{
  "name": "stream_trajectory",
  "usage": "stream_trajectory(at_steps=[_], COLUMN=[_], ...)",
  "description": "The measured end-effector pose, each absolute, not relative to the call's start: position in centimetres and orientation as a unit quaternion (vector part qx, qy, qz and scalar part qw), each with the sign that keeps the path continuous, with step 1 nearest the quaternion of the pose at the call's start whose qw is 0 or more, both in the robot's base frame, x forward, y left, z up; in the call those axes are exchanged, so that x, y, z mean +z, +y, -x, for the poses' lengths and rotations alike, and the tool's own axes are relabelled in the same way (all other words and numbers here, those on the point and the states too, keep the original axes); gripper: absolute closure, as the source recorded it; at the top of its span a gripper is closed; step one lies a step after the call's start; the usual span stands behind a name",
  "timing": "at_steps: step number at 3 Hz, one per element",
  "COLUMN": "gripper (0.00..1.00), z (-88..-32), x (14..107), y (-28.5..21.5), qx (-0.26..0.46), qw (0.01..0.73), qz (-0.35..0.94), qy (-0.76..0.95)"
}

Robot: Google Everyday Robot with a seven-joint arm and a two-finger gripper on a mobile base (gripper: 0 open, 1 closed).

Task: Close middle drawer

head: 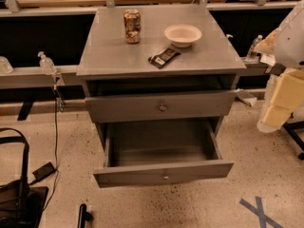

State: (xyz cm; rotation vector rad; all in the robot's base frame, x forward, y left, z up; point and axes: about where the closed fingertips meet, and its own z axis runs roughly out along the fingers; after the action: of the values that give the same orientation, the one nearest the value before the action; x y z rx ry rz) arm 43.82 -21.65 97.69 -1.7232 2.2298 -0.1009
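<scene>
Middle drawer (164, 173) is hanging pulled far out at lower centre, its front ready for a push. Gripper is sitting inside the frame at right edge, spread fully open.

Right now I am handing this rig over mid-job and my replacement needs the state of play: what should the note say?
The gripper sits at the arm's lower end by the right edge, apart from the grey cabinet.
The grey metal middle drawer, a deep box with a small round knob, stands pulled far out, with nothing visible inside.
Done: nothing yet.
Left: bring the gripper to its front and push it fully shut.
</scene>
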Motion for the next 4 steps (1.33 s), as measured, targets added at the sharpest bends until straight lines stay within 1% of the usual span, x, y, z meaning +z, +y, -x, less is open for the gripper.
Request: stream_trajectory(at_steps=[1,2,3,4], gripper=[0.0,0.0,0.0,0.0], z=[-43.8,-44.0,-42.6,-41.0], x=[97.7,95.7,90.6,82.0], y=[-21.6,-21.0,-18.6,-15.7], qx=[-0.035,0.001,0.075,0.173], qw=[0.16,0.176,0.225,0.272], qz=[0.603,0.604,0.605,0.59], qy=[0.781,0.777,0.76,0.74])
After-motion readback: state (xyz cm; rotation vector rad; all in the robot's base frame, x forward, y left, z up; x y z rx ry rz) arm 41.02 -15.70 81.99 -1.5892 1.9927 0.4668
